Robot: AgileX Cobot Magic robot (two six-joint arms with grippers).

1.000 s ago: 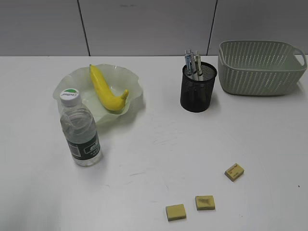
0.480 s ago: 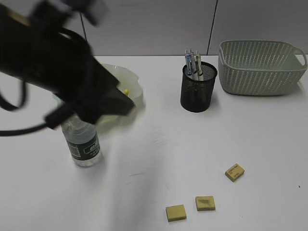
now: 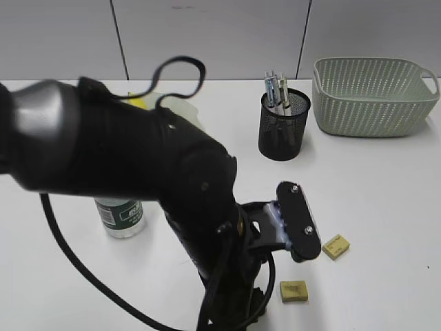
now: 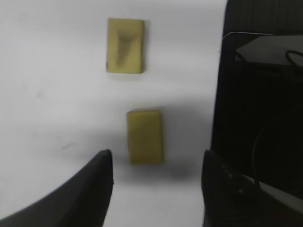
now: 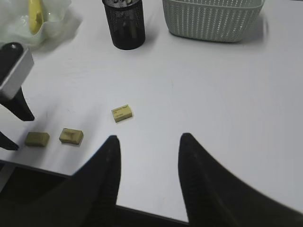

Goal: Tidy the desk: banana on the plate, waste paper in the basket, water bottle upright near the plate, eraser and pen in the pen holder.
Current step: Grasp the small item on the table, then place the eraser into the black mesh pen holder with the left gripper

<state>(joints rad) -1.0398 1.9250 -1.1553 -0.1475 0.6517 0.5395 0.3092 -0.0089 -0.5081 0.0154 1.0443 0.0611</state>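
In the exterior view, the left arm [image 3: 138, 179] fills the front left of the desk [image 3: 386, 179] and reaches down toward its near edge. Its gripper [image 3: 275, 227] is seen from the side, one dark finger [image 3: 298, 221] slanting above the tabletop. Just right of that finger lies one yellow eraser [image 3: 335, 246]; just below it lies a second eraser [image 3: 293, 290]. The water bottle [image 3: 120, 215] stands behind the arm, only its lower part showing. Far beyond the finger stand the pen holder [image 3: 283, 125], with pens [image 3: 276, 88] in it, and the basket [image 3: 372, 96]. Only a sliver of the plate [image 3: 180, 109] and of the banana [image 3: 138, 103] shows.

In the left wrist view, the left gripper [image 4: 156, 170] has its fingers spread apart, holding nothing. A third eraser [image 4: 145, 136] lies on the desk between the fingertips and just ahead of them, touching neither. The second eraser [image 4: 125, 45] lies farther ahead, well clear of the fingers.

In the right wrist view, the right gripper [image 5: 149, 151] hangs released and empty above the desk, its two fingers parted. The first eraser [image 5: 122, 113] lies just ahead of the left fingertip; the other two lie off to the left. The pen holder, basket, plate [image 5: 52, 23] and banana [image 5: 35, 14] sit far ahead.
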